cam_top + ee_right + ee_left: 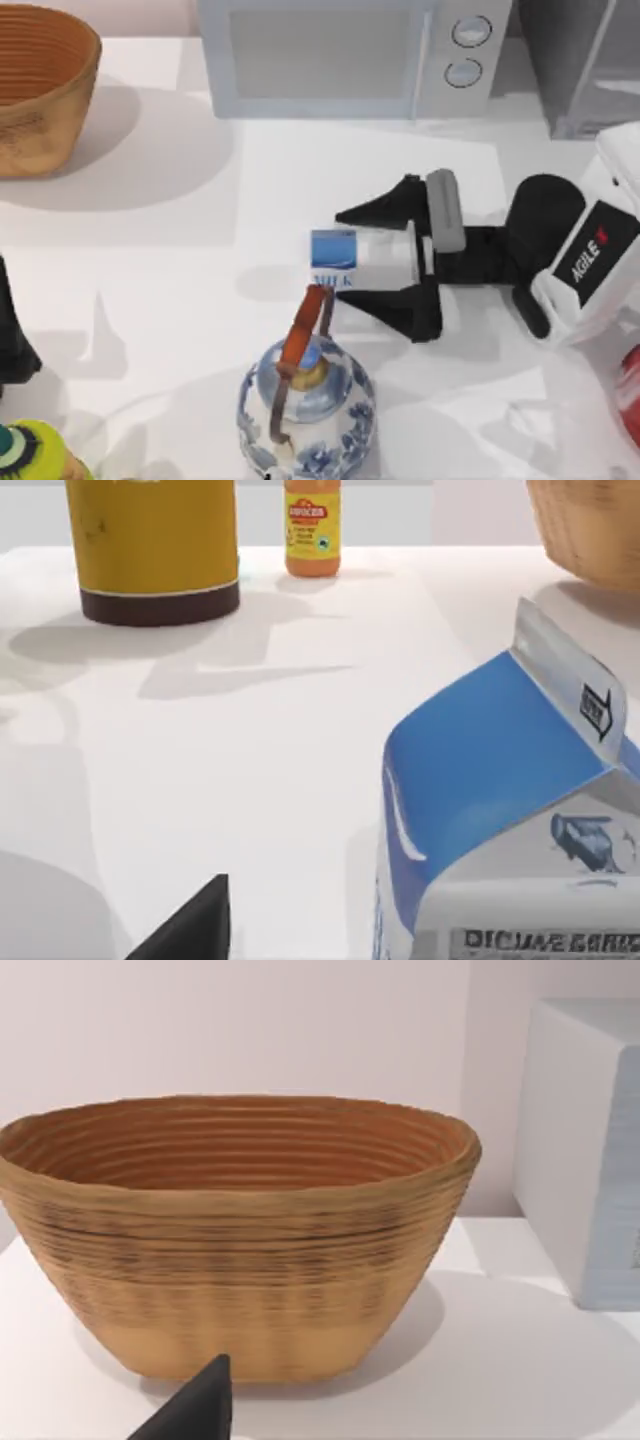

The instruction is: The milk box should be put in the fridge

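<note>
The milk box [345, 258], blue on top with a white band reading MILK, stands mid-table just behind the teapot. My right gripper [340, 257] is open. Its two black fingers [385, 205] lie along either side of the carton with a gap at each side. The right wrist view shows the carton [510, 810] close up, beside one dark fingertip [195, 925]. The fridge [590, 60], a dark-grey cabinet with a pale panel, is at the back right corner. My left arm [12, 340] is parked at the left edge, and one of its fingertips [200, 1405] points toward the basket.
A white microwave [340, 50] stands at the back centre, left of the fridge. A woven basket [40, 90] is at the back left. A blue-and-white teapot [305, 400] stands directly in front of the carton. A yellow jar [155, 550] and an orange bottle [312, 530] are further off.
</note>
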Motion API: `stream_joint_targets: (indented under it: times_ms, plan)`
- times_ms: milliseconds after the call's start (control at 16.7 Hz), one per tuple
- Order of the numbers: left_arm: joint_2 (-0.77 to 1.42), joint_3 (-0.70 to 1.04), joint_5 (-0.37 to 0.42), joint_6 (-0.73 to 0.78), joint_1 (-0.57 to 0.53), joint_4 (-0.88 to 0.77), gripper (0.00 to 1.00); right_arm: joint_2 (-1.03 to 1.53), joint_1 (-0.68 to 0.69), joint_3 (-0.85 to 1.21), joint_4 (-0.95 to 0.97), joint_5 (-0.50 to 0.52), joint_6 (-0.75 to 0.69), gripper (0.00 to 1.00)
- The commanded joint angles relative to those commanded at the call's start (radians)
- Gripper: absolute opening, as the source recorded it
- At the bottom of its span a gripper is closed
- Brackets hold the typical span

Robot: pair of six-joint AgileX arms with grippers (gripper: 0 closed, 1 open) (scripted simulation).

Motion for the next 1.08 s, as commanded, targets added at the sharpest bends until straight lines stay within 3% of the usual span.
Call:
stream_joint_targets:
  times_ms: [240,540,1080]
  plan:
    - [0.000,0.000,0.000,0.000,0.000,0.000,1.00,0.020,0.072,0.057,-0.043,0.071,-0.006,1.00]
    - [0.000,0.000,0.000,0.000,0.000,0.000,1.00,0.025,0.082,0.066,-0.048,0.082,-0.006,1.00]
    - [0.000,0.000,0.000,0.000,0.000,0.000,1.00,0.025,0.082,0.066,-0.048,0.082,-0.006,0.32]
